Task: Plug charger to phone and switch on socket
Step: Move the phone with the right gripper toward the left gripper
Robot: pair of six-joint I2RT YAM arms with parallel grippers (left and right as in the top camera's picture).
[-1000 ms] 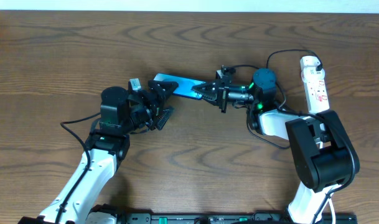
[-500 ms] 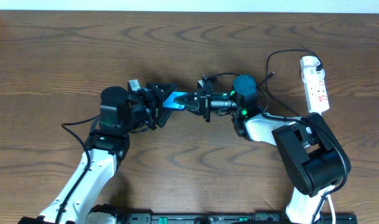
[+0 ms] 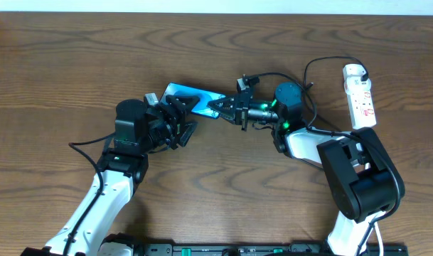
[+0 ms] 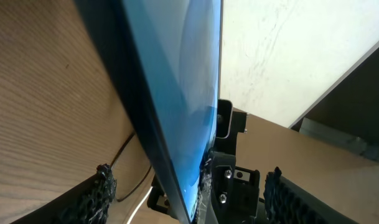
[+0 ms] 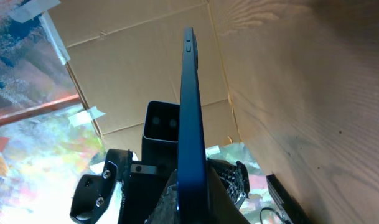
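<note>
Phone (image 3: 193, 99), likely stiff, slick and breakable, sits at frame centre. The right pincer (image 3: 220, 108) is closed on its right end; the left pincer (image 3: 178, 118) straddles its left end, grip unclear. Best held by the edges.

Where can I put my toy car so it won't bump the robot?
The table is bare along the far edge behind the phone, across its left end, and near the front between the left arm and right arm. It's crowded mid-table, where the left gripper and right gripper meet the phone, and rightward around the socket and charger.
</note>
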